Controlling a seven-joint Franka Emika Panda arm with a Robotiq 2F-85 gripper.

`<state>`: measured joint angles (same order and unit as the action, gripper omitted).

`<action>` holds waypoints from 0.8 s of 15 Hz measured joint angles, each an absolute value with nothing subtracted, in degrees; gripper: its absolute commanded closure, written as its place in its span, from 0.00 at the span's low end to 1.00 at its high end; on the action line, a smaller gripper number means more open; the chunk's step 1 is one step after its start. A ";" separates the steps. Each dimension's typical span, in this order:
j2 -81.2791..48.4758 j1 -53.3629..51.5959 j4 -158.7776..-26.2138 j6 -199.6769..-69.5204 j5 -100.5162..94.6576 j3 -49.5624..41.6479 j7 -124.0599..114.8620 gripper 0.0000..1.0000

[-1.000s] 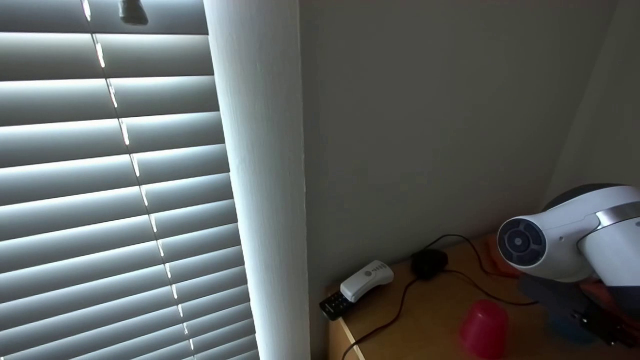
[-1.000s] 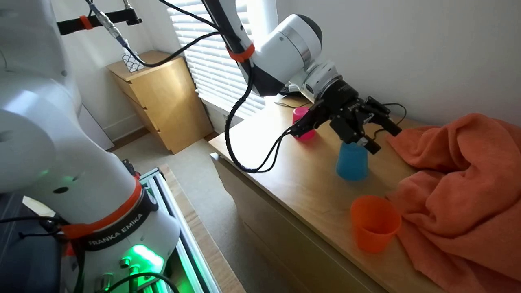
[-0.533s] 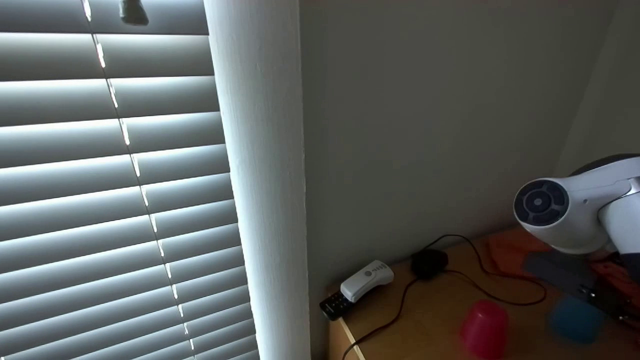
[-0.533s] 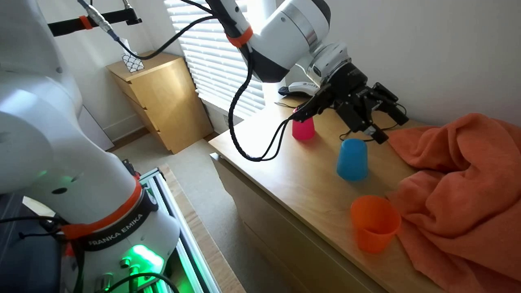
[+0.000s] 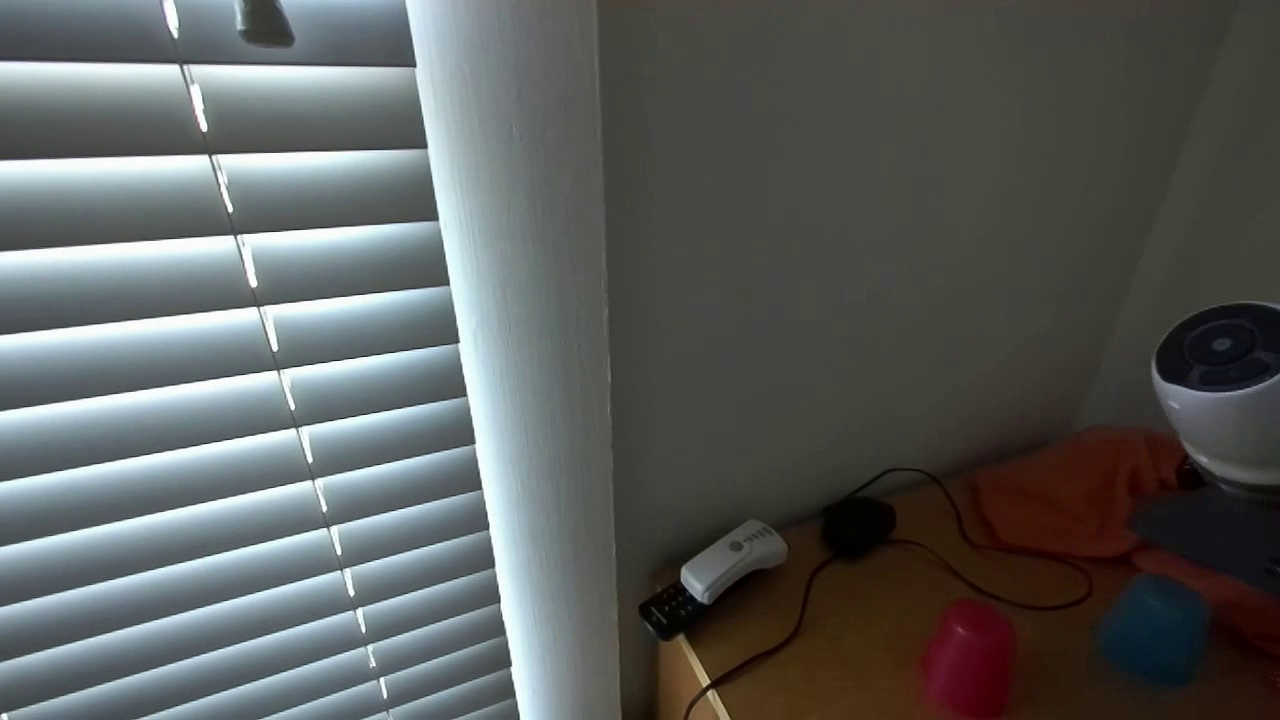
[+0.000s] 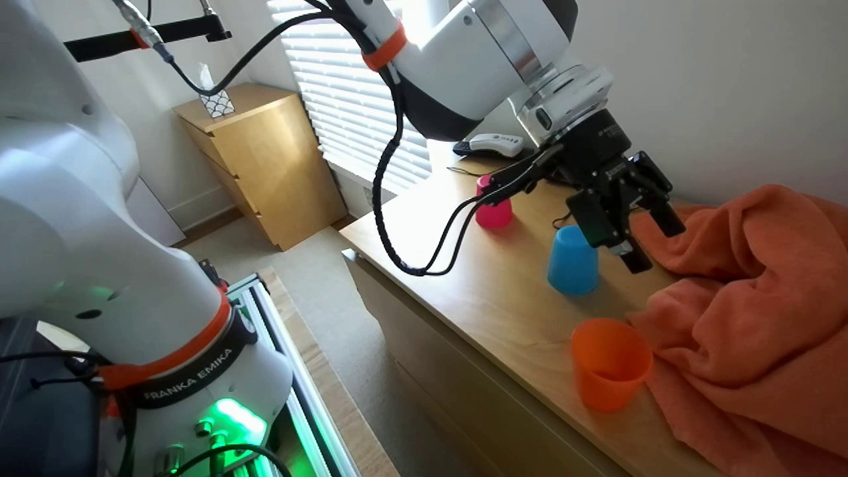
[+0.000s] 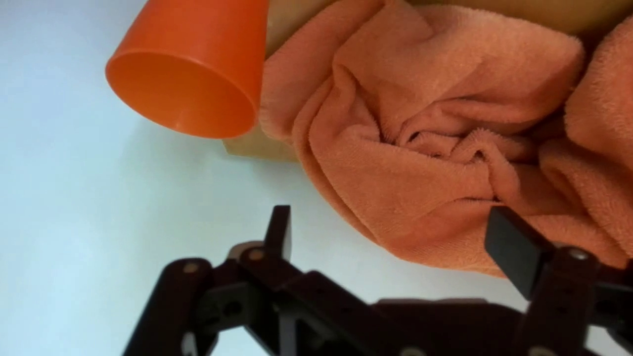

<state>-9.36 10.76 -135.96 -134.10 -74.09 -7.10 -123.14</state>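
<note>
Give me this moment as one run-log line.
claw: open, holding nothing; blue cup: upside down; pink cup: upside down; orange cup: mouth up, beside orange towel

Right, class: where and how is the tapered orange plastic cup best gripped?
The tapered orange plastic cup is probably best taken by its rim, from above: it stands upright, wide mouth up, so the open black gripper could straddle the wall, one finger inside, one outside. Ideally use the side away from the crumpled orange cloth, which lies right beside the opposite wall.
</note>
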 measured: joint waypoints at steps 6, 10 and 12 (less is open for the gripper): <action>-7.86 13.75 -139.40 -145.13 -70.79 -11.21 -115.46 0.00; -7.55 14.28 -140.91 -145.33 -64.96 -12.55 -109.73 0.00; -7.24 14.30 -141.40 -145.33 -63.51 -13.05 -108.43 0.00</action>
<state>-7.24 14.30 -141.40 -145.33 -63.51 -13.05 -108.43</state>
